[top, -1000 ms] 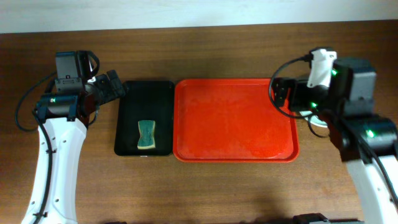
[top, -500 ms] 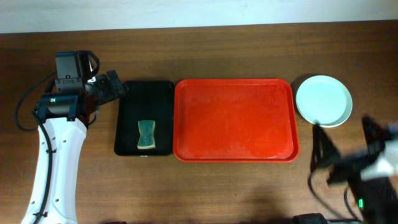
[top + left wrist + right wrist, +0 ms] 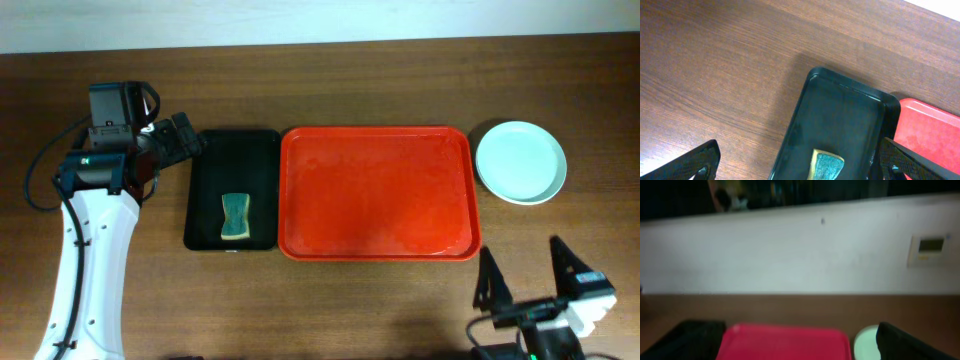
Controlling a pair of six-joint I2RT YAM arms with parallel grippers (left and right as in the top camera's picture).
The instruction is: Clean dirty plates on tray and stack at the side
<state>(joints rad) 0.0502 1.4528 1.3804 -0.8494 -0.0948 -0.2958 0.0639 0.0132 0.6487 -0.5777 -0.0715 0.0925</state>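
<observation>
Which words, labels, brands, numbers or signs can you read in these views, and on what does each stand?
No text can be read.
Wall panel: small display, too blurred to read.
Left arm: tiny green mark, too small to read.
Red tray, black tray, sponge, plate: no print visible.

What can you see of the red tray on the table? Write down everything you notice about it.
The red tray is a large rectangle of glossy plastic with rounded corners and a raised rim. It lies flat on the wooden table, its long side running left to right. Nothing rests on it. A smaller black tray sits close beside its left edge, and a pale plate stands just off its right edge, apart from it.
</observation>
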